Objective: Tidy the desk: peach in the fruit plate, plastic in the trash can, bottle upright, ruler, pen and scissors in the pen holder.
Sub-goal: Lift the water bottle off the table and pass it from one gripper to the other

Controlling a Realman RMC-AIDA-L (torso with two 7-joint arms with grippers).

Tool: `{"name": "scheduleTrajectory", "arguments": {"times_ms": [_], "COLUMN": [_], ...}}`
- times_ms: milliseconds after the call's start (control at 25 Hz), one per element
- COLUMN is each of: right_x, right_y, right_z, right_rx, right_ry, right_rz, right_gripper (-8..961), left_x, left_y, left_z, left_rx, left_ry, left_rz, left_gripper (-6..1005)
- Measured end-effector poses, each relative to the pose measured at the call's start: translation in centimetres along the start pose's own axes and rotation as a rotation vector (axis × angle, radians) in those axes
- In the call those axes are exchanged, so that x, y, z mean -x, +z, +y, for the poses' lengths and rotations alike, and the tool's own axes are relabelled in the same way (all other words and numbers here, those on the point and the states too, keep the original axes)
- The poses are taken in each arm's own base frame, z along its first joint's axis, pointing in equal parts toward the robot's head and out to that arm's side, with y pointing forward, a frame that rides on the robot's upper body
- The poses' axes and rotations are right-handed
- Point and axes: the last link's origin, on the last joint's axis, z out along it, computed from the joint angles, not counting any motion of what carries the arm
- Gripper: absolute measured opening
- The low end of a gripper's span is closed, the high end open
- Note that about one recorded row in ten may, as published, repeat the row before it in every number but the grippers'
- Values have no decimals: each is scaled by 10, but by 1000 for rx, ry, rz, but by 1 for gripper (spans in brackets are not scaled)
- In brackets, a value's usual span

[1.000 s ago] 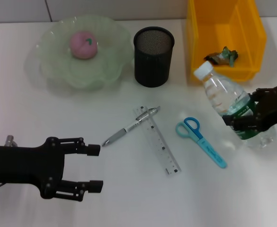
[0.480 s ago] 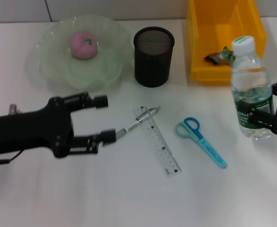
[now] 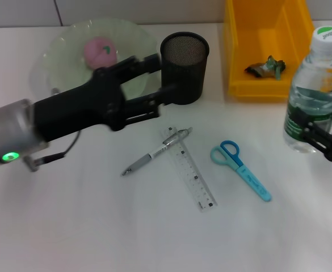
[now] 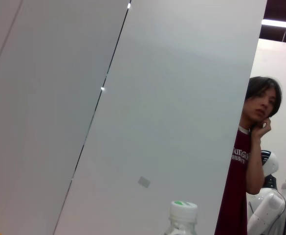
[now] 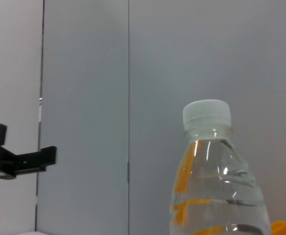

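White desk surface carried all the items, with grey wall panels behind it in both wrist views.

My left gripper was extended above the desk, its two fingers spread apart. One fingertip lay over the rim of the fruit plate, the other just beside the pen holder. It held nothing.

My right gripper was at the right edge of the desk, pinching the lower body of the bottle. The bottle stood upright with its cap on top, close to the near right corner of the trash can. In the right wrist view the bottle also appeared upright, with my left gripper's fingers farther off.

The peach lay in the fruit plate. The plastic, a crumpled wrapper, lay inside the yellow trash can. The pen holder, a black mesh cup, stood upright between the fruit plate and the trash can.

The pen lay flat on the desk, its upper end crossing the top of the ruler. The scissors lay flat just beside the ruler, apart from it, handles toward the pen holder.
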Motion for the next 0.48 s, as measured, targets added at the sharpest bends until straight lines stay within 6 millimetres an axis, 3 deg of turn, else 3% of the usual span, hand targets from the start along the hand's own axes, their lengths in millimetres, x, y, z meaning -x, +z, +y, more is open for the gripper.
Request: {"name": "scheduleTrajectory", "arguments": {"times_ms": [80,480], "right_x": [-7,-17], "right_y": [8,32], "right_z": [7,26], "right_rx": [-2,47], "right_ry": [0,11], "right_rz": [-10,-17], "right_gripper": [776,780], "left_x": [1,9], "left_y": [20,50], "left_z": [-5,-11], "left_rx": [11,8], "left_ry": [-14,2], "left_rz": [-16,-44], "left_gripper": [826,785]}}
